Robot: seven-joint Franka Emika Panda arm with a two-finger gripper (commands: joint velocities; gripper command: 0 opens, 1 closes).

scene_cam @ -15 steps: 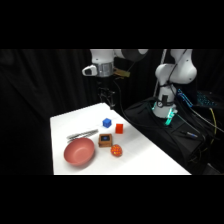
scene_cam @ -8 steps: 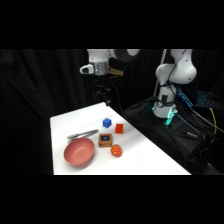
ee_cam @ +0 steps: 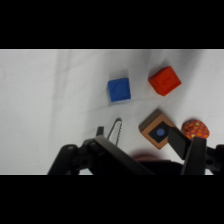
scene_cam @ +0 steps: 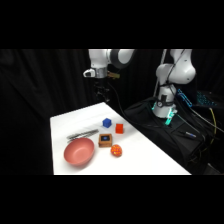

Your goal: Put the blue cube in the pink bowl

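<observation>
The blue cube (scene_cam: 106,122) (ee_cam: 119,90) sits on the white table (scene_cam: 145,160), with a red cube (scene_cam: 119,128) (ee_cam: 164,80) close beside it. At the table's near left stands the pink bowl (scene_cam: 79,152); in the wrist view only a reddish sliver shows behind the linkage. My gripper (scene_cam: 102,93) (ee_cam: 140,137) hangs well above the table's far edge, beyond the cube and apart from it. It is open and holds nothing.
A brown block with a blue top mark (scene_cam: 105,140) (ee_cam: 157,130) lies between the cubes and the bowl. An orange ball (scene_cam: 116,150) (ee_cam: 195,129) rests near it. Metal tongs (scene_cam: 82,133) (ee_cam: 116,131) lie left of the block.
The gripper has drifted slightly to the left above the table's far edge. The things on the table have not moved.
</observation>
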